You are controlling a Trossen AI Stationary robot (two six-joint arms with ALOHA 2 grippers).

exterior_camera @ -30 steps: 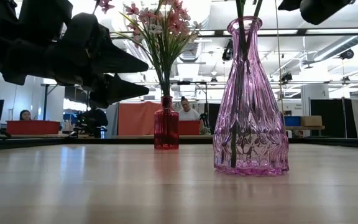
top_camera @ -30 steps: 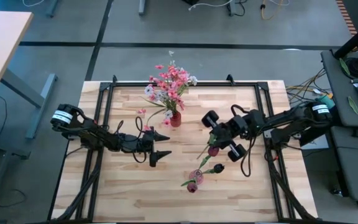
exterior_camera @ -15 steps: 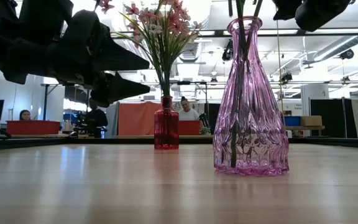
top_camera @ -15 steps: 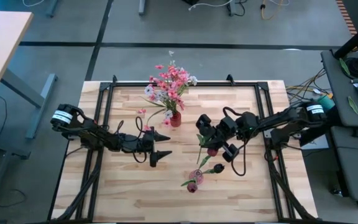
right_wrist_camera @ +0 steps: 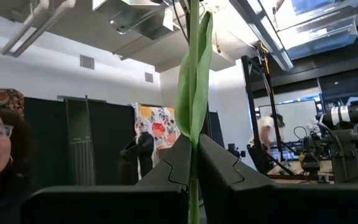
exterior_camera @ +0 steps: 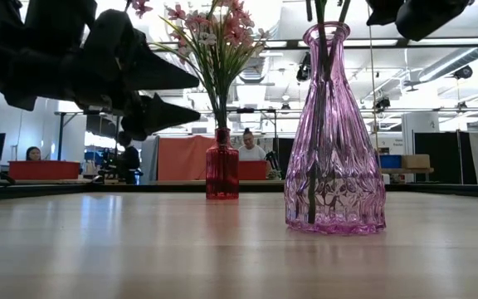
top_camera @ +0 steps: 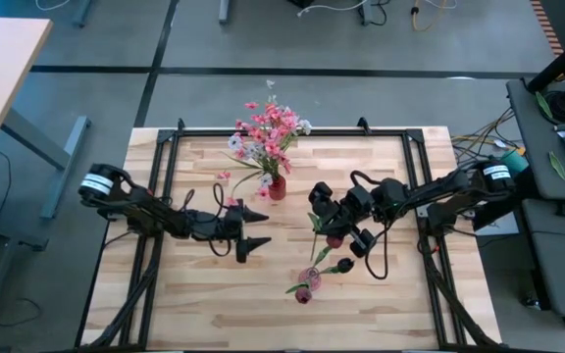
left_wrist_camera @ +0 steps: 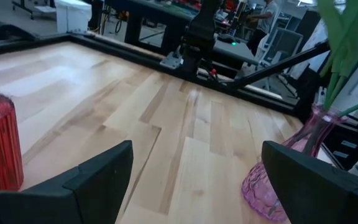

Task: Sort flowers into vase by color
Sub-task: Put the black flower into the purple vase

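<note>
Gripping green stem (right_wrist_camera: 193, 93), right end effector (right_wrist_camera: 193, 165).

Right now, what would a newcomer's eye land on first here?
The pink bouquet in the red vase at the table's far middle stands out. Nearer the front, the right gripper is shut on a green stem over the pink vase. The left gripper is open, left of centre.

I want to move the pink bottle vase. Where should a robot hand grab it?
Grip the pink vase at its narrow neck, just under the flared lip, coming in level from the side. The body widens downward, and green stems stick out the mouth, so reaching from straight above would probably hit them.
</note>
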